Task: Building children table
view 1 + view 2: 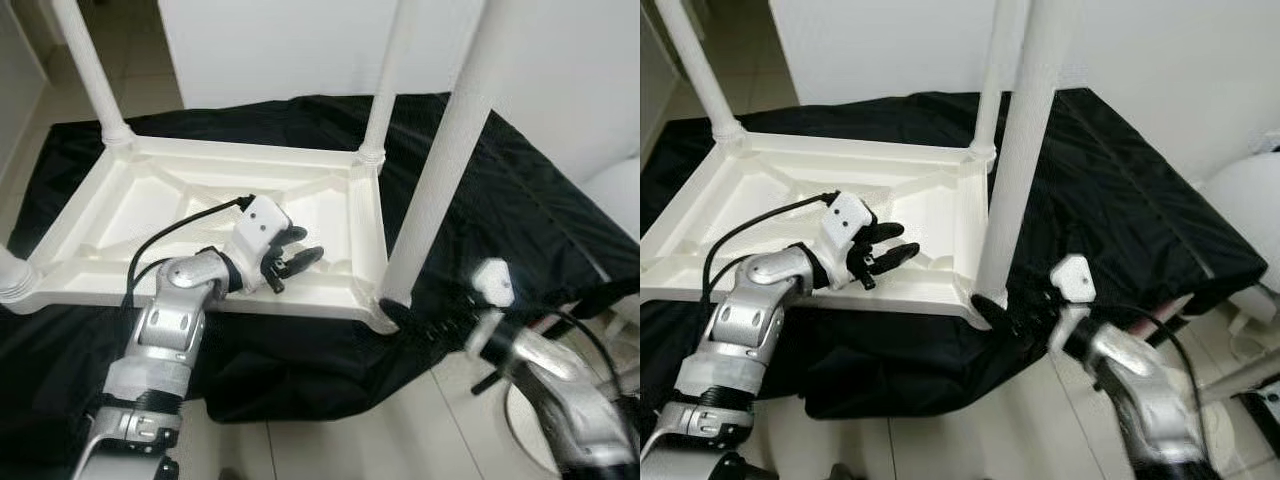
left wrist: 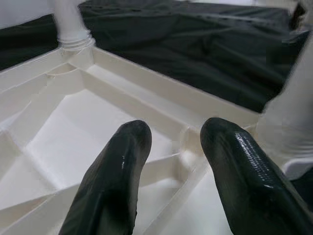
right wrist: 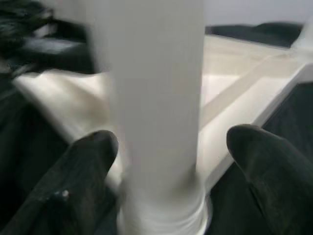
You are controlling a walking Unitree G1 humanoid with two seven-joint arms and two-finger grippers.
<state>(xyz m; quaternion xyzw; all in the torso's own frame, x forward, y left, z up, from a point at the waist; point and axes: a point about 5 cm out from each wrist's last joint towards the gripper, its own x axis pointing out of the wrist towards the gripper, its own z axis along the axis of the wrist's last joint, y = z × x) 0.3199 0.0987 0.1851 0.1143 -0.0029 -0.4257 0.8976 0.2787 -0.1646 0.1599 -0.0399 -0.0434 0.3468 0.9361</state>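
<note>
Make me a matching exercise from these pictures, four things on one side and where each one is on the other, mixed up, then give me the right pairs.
Things:
1. left end effector
2. right end effector
3. upturned white tabletop
4. black cloth

Places or states:
A. spread under the tabletop
B. open, over the ribbed underside of the tabletop
C. lying upside down, legs pointing up
D. open, fingers either side of the base of the near corner leg

Pairs: 1-B, 2-D, 3-C, 4-A

White table (image 1: 210,215); black cloth (image 1: 500,190); black fingers (image 2: 117,181); silver arms.
</note>
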